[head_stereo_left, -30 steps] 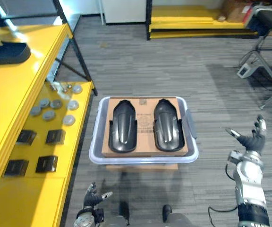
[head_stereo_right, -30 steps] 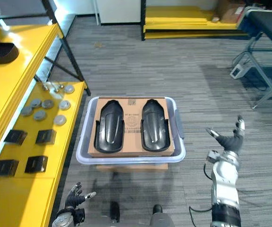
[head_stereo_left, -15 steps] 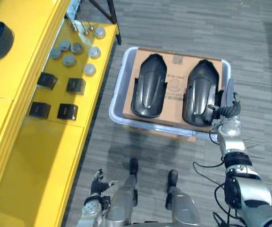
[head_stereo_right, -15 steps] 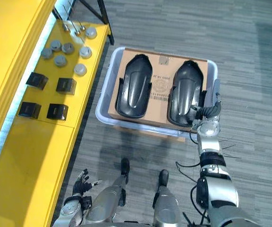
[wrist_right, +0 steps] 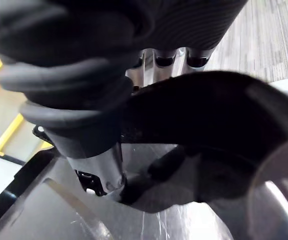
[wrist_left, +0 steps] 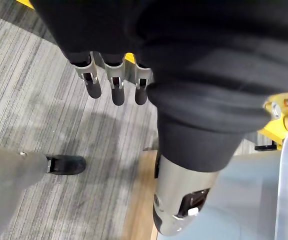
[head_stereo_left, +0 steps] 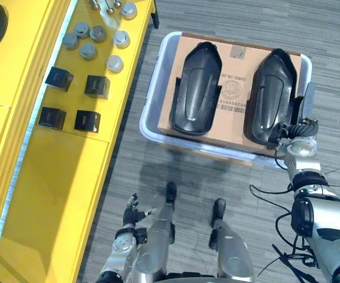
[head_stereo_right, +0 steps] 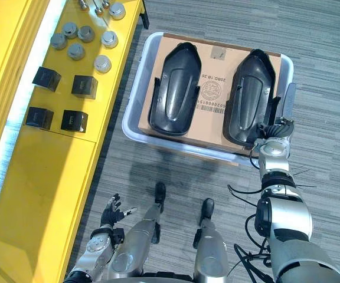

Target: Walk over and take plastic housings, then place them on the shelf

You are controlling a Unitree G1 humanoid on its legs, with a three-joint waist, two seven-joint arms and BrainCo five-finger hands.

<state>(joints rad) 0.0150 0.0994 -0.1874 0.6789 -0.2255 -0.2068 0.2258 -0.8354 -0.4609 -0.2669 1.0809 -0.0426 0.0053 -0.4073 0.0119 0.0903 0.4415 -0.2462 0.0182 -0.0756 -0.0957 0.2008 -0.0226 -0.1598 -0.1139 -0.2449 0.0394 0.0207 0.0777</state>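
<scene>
A pale grey tote (head_stereo_left: pixel 151 115) stands on a cardboard box. In it lies a sheet of cardboard (head_stereo_left: pixel 232 121) that carries two black plastic housings side by side. The cardboard bears a round printed stamp (head_stereo_left: pixel 234 91) and, below it, a barcode with a row of digits (head_stereo_left: pixel 232 105), both between the two housings. A small tape patch (head_stereo_left: pixel 237 53) sits near the tote's far rim.

The left housing (head_stereo_left: pixel 196 88) lies untouched in the tote's left half. The right housing (head_stereo_left: pixel 274 94) lies in its right half.

The right arm reaches straight forward to the tote's near right corner. The right robot hand (head_stereo_left: pixel 298 131) rests against the near end of the right housing. In the right wrist view the housing's dark curved rim (wrist_right: pixel 209 115) lies right across that hand, and it cannot be told whether the hand is clamped on it or merely touching.

The left arm hangs low, well short of the tote's near left corner. The left robot hand (head_stereo_left: pixel 131 212) is spread apart and holds nothing; its fingers (wrist_left: pixel 115 89) are straight over bare floor.

Left of the tote runs a yellow shelf (head_stereo_left: pixel 52 194), on which are grey round caps (head_stereo_left: pixel 90 44) and four small black blocks (head_stereo_left: pixel 69 101).
</scene>
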